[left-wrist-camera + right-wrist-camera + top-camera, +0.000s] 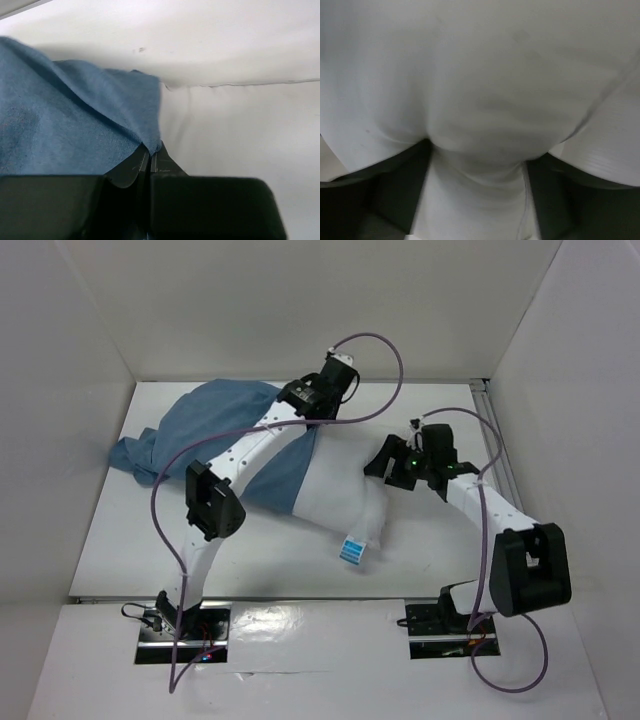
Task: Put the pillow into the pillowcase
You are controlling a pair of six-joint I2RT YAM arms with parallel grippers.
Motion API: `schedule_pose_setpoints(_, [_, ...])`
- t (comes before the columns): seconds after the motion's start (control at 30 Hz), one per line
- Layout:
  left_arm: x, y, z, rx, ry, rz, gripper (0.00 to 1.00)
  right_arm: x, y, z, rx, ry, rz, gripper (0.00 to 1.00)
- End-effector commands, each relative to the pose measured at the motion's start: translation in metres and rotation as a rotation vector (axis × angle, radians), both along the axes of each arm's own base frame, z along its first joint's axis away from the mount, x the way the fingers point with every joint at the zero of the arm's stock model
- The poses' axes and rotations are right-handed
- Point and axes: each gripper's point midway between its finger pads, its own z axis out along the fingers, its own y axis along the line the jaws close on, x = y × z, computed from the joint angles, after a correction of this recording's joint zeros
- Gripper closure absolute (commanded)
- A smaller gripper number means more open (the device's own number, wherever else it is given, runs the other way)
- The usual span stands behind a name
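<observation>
The dusty-blue pillowcase (205,425) lies crumpled at the back left of the table. The white pillow (335,495) sticks out of it toward the middle, its left part covered by blue cloth. A blue-and-white label (352,550) hangs at its near corner. My left gripper (318,410) reaches over the pillow and is shut on the pillowcase's edge (145,130), which runs into the closed jaws of the left gripper (150,152). My right gripper (385,468) is at the pillow's right end. Its fingers (395,195) are closing around a bunch of the pillow's fabric (480,125).
White walls enclose the table on the left, back and right. A metal rail (500,450) runs along the right edge. Purple cables loop above both arms. The left arm's elbow (212,502) hangs over the pillowcase's near side.
</observation>
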Motion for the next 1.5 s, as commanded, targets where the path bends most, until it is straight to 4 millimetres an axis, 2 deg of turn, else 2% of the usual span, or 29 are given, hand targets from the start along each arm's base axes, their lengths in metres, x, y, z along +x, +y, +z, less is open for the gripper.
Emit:
schedule_pose_setpoints(0.0, [-0.025,-0.026,0.079,-0.273,-0.055,-0.119,1.0,0.029,0.034,0.039,0.054,-0.171,0.057,0.26])
schedule_pose_setpoints(0.03, [-0.031,-0.03,0.09,-0.314,-0.055,-0.143,1.0,0.032,0.035,0.043,0.066,-0.186,0.05,0.49])
schedule_pose_setpoints(0.07, [-0.04,-0.041,0.094,-0.365,-0.025,-0.198,1.0,0.036,0.038,0.046,0.084,-0.201,0.052,0.86])
schedule_pose_setpoints(0.1, [-0.046,-0.046,0.103,-0.396,-0.022,-0.235,1.0,0.038,0.04,0.053,0.099,-0.209,0.058,1.0])
schedule_pose_setpoints(0.13, [-0.052,-0.051,0.108,-0.428,-0.008,-0.266,1.0,0.039,0.044,0.06,0.104,-0.225,0.068,1.0])
schedule_pose_setpoints(0.17, [-0.064,-0.06,0.127,-0.483,-0.008,-0.336,1.0,0.037,0.048,0.068,0.092,-0.248,0.09,1.0])
schedule_pose_setpoints(0.2, [-0.069,-0.063,0.136,-0.514,-0.006,-0.358,1.0,0.039,0.045,0.09,0.085,-0.289,0.084,1.0])
schedule_pose_setpoints(0.27, [-0.081,-0.07,0.149,-0.565,0.002,-0.418,1.0,0.033,0.05,0.115,0.073,-0.349,0.1,1.0])
schedule_pose_setpoints(0.3, [-0.088,-0.068,0.161,-0.594,-0.004,-0.428,1.0,0.028,0.047,0.14,0.069,-0.401,0.097,1.0])
schedule_pose_setpoints(0.37, [-0.098,-0.074,0.18,-0.652,-0.015,-0.479,1.0,0.023,0.044,0.164,0.074,-0.444,0.088,1.0])
schedule_pose_setpoints(0.43, [-0.126,-0.093,0.198,-0.759,0.031,-0.587,1.0,0.015,0.044,0.186,0.091,-0.497,0.081,1.0])
schedule_pose_setpoints(0.47, [-0.143,-0.11,0.215,-0.847,0.052,-0.684,1.0,0.014,0.049,0.187,0.124,-0.492,0.078,1.0])
schedule_pose_setpoints(0.5, [-0.16,-0.125,0.22,-0.888,0.083,-0.74,1.0,0.014,0.059,0.198,0.167,-0.54,0.088,1.0])
schedule_pose_setpoints(0.57, [-0.183,-0.147,0.234,-0.982,0.141,-0.842,1.0,0.016,0.079,0.181,0.207,-0.506,0.115,1.0])
schedule_pose_setpoints(0.63, [-0.202,-0.155,0.265,-1.046,0.108,-0.923,1.0,0.013,0.104,0.159,0.199,-0.443,0.149,1.0])
schedule_pose_setpoints(0.7, [-0.209,-0.155,0.268,-1.087,0.143,-0.926,1.0,0.017,0.102,0.144,0.188,-0.41,0.091,1.0])
schedule_pose_setpoints(0.73, [-0.211,-0.152,0.269,-1.089,0.136,-0.929,1.0,0.011,0.099,0.127,0.189,-0.387,0.087,1.0])
schedule_pose_setpoints(0.8, [-0.212,-0.146,0.27,-1.094,0.105,-0.912,1.0,0.012,0.081,0.11,0.178,-0.356,0.008,1.0])
schedule_pose_setpoints(1.0, [-0.197,-0.131,0.223,-1.011,0.115,-0.738,0.99,-0.009,0.018,0.059,0.127,-0.254,-0.174,1.0])
schedule_pose_setpoints(1.03, [-0.195,-0.131,0.212,-0.977,0.125,-0.74,0.88,-0.009,0.007,0.054,0.115,-0.248,-0.19,1.0])
schedule_pose_setpoints(1.07, [-0.194,-0.137,0.201,-0.947,0.146,-0.746,0.52,-0.011,0.001,0.047,0.105,-0.211,-0.2,1.0])
schedule_pose_setpoints(1.1, [-0.19,-0.138,0.193,-0.915,0.153,-0.738,0.36,-0.014,-0.002,0.042,0.096,-0.192,-0.19,0.99])
schedule_pose_setpoints(1.13, [-0.191,-0.132,0.195,-0.861,0.15,-0.743,0.25,-0.01,-0.012,0.04,0.066,-0.191,-0.19,0.91])
schedule_pose_setpoints(1.2, [-0.187,-0.126,0.192,-0.794,0.144,-0.729,0.08,-0.009,-0.024,0.04,0.013,-0.143,-0.201,0.59])
schedule_pose_setpoints(1.23, [-0.186,-0.12,0.195,-0.764,0.124,-0.723,0.06,-0.009,-0.031,0.041,-0.023,-0.145,-0.202,0.24])
schedule_pose_setpoints(1.3, [-0.175,-0.097,0.189,-0.657,0.056,-0.649,0.03,-0.007,-0.054,0.051,-0.072,-0.131,-0.257,0.12])
schedule_pose_setpoints(1.37, [-0.172,-0.057,0.184,-0.558,-0.019,-0.532,0.05,-0.007,-0.077,0.061,-0.118,-0.142,-0.299,0.07])
schedule_pose_setpoints(1.43, [-0.164,-0.03,0.183,-0.532,-0.083,-0.453,0.16,-0.013,-0.086,0.076,-0.133,-0.147,-0.304,0.04])
schedule_pose_setpoints(1.47, [-0.163,0.0,0.163,-0.488,-0.09,-0.371,0.5,-0.014,-0.09,0.077,-0.152,-0.147,-0.3,0.03])
